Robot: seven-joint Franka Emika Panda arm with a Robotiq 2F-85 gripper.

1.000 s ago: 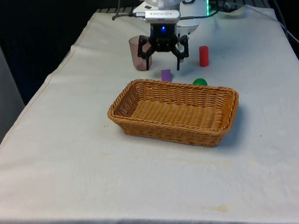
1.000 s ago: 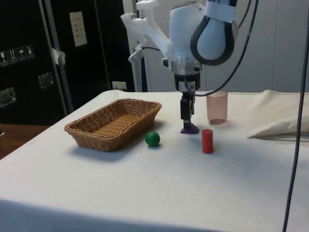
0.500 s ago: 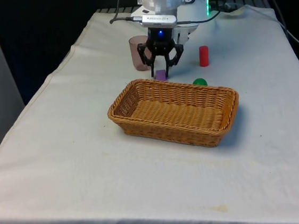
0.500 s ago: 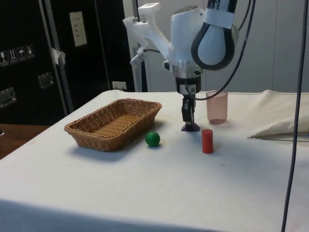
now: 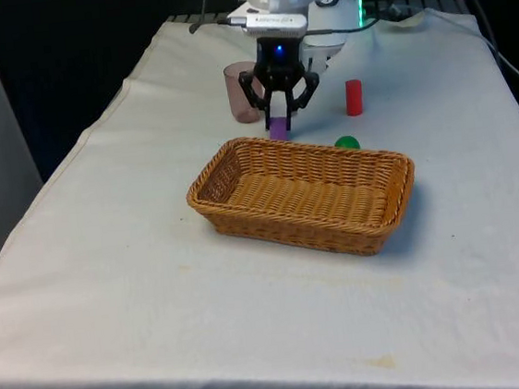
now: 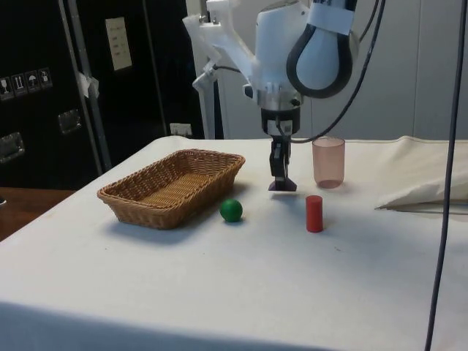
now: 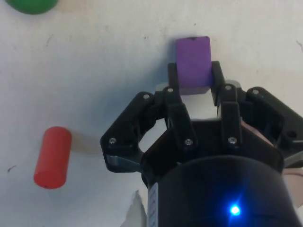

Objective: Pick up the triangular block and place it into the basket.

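The purple triangular block hangs just above the white cloth, behind the basket's far rim. My black gripper is shut on it, one finger pressing each side, as the wrist view makes plain. The woven wicker basket stands in the middle of the table, nearer the front camera than the block, with nothing inside.
A pink translucent cup stands behind the gripper. A red cylinder stands upright towards the front view's right. A green ball rests just beyond the basket's far side.
The fingers have closed from wide open onto the purple block. The gripper has then risen slightly, taking the block off the cloth.
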